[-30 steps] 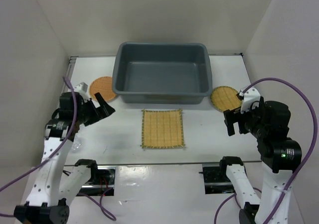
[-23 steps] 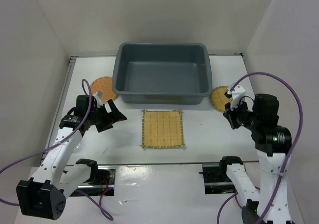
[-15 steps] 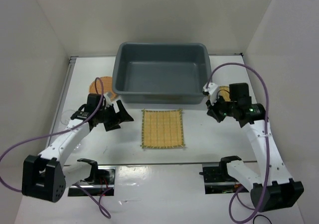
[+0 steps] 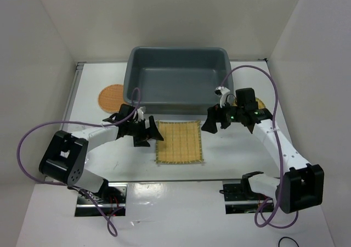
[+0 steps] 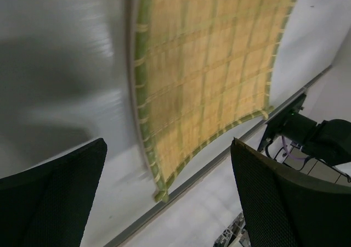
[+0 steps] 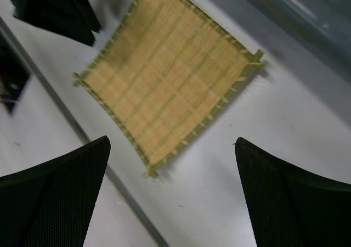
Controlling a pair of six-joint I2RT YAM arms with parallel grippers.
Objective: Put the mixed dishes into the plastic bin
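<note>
The square tan woven mat (image 4: 178,141) lies flat in front of the dark grey plastic bin (image 4: 178,105), which holds nothing. My left gripper (image 4: 152,134) is open and empty at the mat's left edge. My right gripper (image 4: 210,124) is open and empty just off the mat's far right corner. The mat shows ahead of the jaws in the left wrist view (image 5: 203,66) and the right wrist view (image 6: 167,77). The orange-brown tray (image 4: 111,97) lies left of the bin. Only a sliver of the yellow tray (image 4: 261,102) shows behind the right arm. A clear glass shows faintly at the table's left.
The bin's near wall (image 6: 296,11) crosses the top right of the right wrist view. The table's front edge rail (image 5: 219,159) runs close below the mat. White walls enclose the table on the left, back and right.
Both arms have swung inward from the table's sides toward the mat. The left gripper now sits at its left edge, the right near its far right corner. The mat has not moved.
</note>
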